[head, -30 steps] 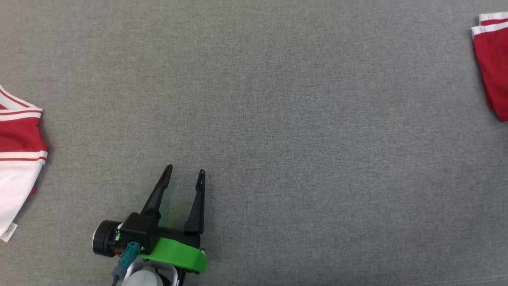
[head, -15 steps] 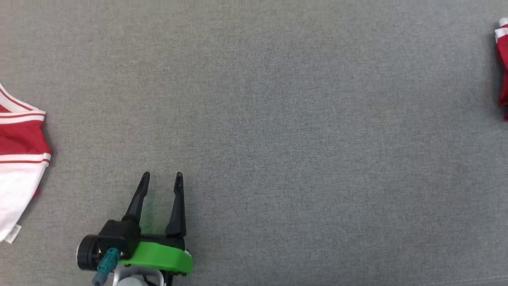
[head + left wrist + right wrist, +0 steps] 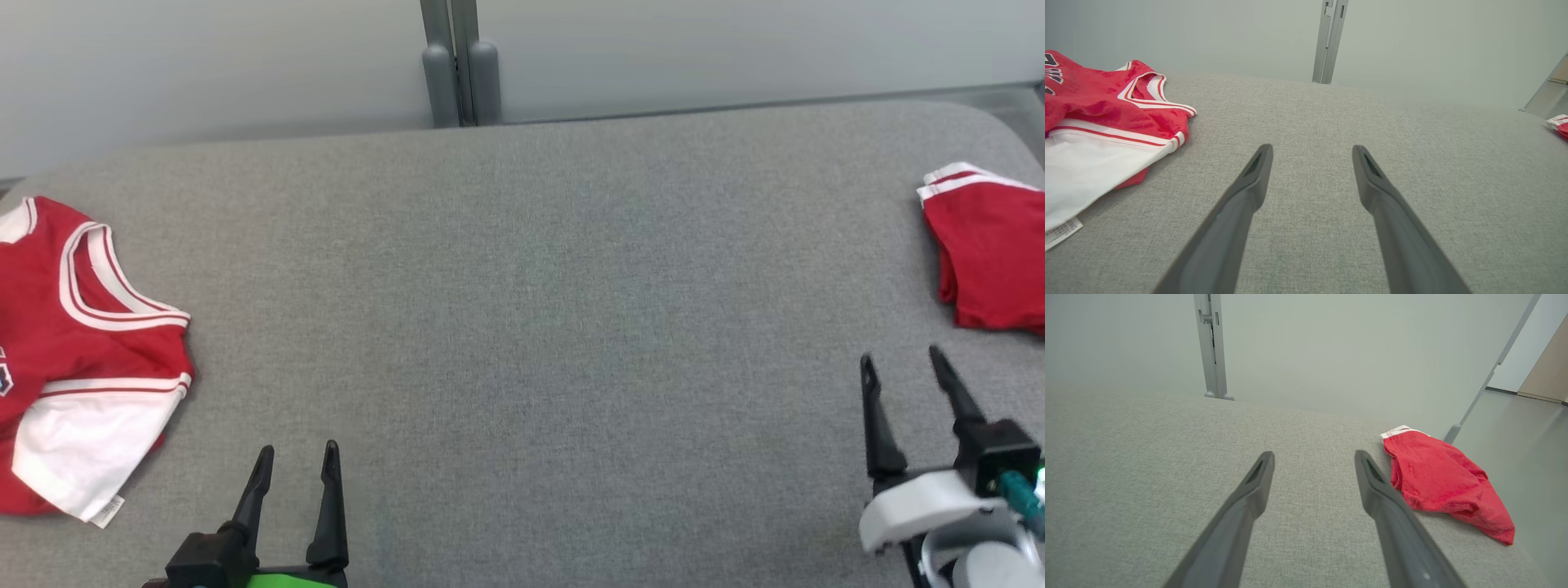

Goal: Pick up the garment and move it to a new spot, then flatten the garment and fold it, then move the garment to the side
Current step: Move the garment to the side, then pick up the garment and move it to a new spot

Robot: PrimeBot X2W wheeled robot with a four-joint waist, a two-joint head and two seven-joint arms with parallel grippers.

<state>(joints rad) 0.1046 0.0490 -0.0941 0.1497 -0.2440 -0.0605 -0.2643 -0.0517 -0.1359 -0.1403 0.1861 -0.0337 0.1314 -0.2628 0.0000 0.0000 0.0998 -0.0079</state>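
Both grippers stand apart and hold nothing; the garment lies at the right edge of the tabletop.

The folded red cloth garment with white trim (image 3: 988, 253) (image 3: 1437, 477) rests on the grey fabric-covered tabletop (image 3: 522, 286) against its right edge, toward the far right corner. The right gripper (image 3: 900, 357) (image 3: 1314, 454) is near the same edge, just short of the garment and clear of it, with its two dark fingers spread and nothing between them. The left gripper (image 3: 298, 449) (image 3: 1312, 149) is at the near edge, left of centre, with its fingers also spread over bare fabric. A crumpled red and white cloth jersey (image 3: 82, 367) (image 3: 1098, 106) lies at the left edge, apart from the left gripper. The middle of the tabletop carries nothing.
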